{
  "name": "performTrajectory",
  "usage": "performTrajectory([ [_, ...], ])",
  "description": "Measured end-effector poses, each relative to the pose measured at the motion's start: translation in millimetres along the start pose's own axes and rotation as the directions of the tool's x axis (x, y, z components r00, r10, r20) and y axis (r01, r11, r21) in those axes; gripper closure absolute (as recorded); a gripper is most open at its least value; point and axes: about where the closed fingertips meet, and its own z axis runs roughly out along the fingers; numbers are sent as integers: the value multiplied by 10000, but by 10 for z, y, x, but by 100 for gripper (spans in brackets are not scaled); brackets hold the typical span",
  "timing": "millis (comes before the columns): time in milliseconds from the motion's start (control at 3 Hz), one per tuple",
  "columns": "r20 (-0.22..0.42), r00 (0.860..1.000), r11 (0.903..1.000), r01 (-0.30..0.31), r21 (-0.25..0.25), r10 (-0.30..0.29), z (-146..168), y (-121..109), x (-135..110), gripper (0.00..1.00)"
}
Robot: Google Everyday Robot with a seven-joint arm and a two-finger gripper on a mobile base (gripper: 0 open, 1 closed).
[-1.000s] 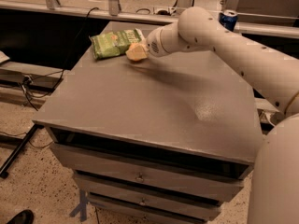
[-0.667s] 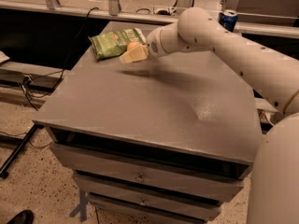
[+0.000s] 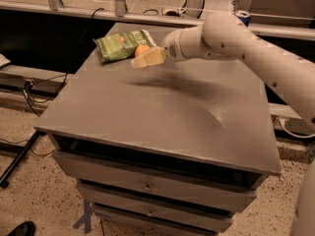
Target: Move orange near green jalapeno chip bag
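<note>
The orange (image 3: 141, 49) is at the far left part of the grey table top (image 3: 162, 117), right by the right edge of the green jalapeno chip bag (image 3: 120, 44), which lies flat there. My gripper (image 3: 146, 58) reaches in from the right on the white arm (image 3: 256, 48) and is directly in front of the orange, overlapping its lower part. The gripper's shadow falls on the table a little nearer to the camera. I cannot tell whether the orange rests on the table or is held.
A blue soda can (image 3: 242, 16) stands at the back right behind the arm. The table is a drawer cabinet with a front edge (image 3: 157, 149). A rail runs behind it, and cables lie on the floor at the left.
The orange now shows above the gripper beside the bag, where before the gripper hid it. The gripper has shifted slightly to the right.
</note>
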Motion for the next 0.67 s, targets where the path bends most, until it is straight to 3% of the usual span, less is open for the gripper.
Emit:
performTrajectory([
  [333,638,9980,10000,26,-92,-21,-549,100,36,0],
  [667,1088,9940,9988,-108,483,55,-1298,32,135,0],
])
